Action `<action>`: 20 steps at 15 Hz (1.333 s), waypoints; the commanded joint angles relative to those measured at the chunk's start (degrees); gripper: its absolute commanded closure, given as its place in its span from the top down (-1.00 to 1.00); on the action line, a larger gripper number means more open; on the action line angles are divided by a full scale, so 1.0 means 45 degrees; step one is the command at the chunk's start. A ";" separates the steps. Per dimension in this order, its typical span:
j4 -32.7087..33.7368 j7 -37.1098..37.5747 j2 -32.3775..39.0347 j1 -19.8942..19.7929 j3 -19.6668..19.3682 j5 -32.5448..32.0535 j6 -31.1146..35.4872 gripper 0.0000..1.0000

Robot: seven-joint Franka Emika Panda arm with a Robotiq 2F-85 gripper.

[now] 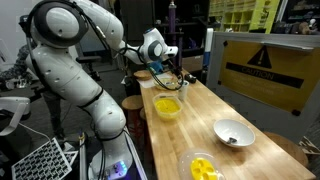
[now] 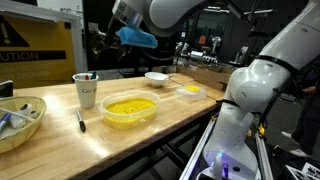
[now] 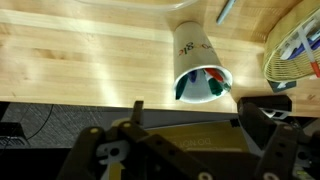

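Note:
My gripper [image 3: 196,112] hangs open above the wooden table [image 3: 80,60], with nothing between its dark fingers [image 3: 137,108]. Just below and ahead of it stands a white paper cup [image 3: 198,62] with coloured markers inside; the gripper does not touch it. In an exterior view the cup [image 2: 86,90] stands near the table's end, and the gripper [image 2: 103,42] hovers well above it. A loose black marker [image 2: 81,122] lies on the table by the cup. The arm reaches over the table's far end to the gripper [image 1: 172,66].
A bowl of yellow contents [image 2: 131,108] sits mid-table, with a white bowl [image 2: 157,76] and a yellow-filled container [image 2: 190,90] beyond. A woven basket [image 2: 15,125] holding items stands beside the cup. A yellow warning panel [image 1: 262,65] borders one side of the table.

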 commanded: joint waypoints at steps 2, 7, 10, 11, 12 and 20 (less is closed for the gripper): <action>-0.0421 -0.1122 0.0106 -0.0097 -0.0424 0.1562 0.0789 1.00; -0.0590 -0.2736 0.0672 0.0061 -0.1098 0.3454 0.1360 1.00; -0.0599 -0.3309 0.0949 0.0083 -0.1295 0.4239 0.1482 1.00; -0.0626 -0.3491 0.1027 0.0141 -0.1397 0.4506 0.1563 1.00; -0.0646 -0.3639 0.1144 0.0160 -0.1470 0.4745 0.1695 1.00; -0.1380 -0.5682 0.1131 0.0773 -0.2734 0.6996 0.2573 1.00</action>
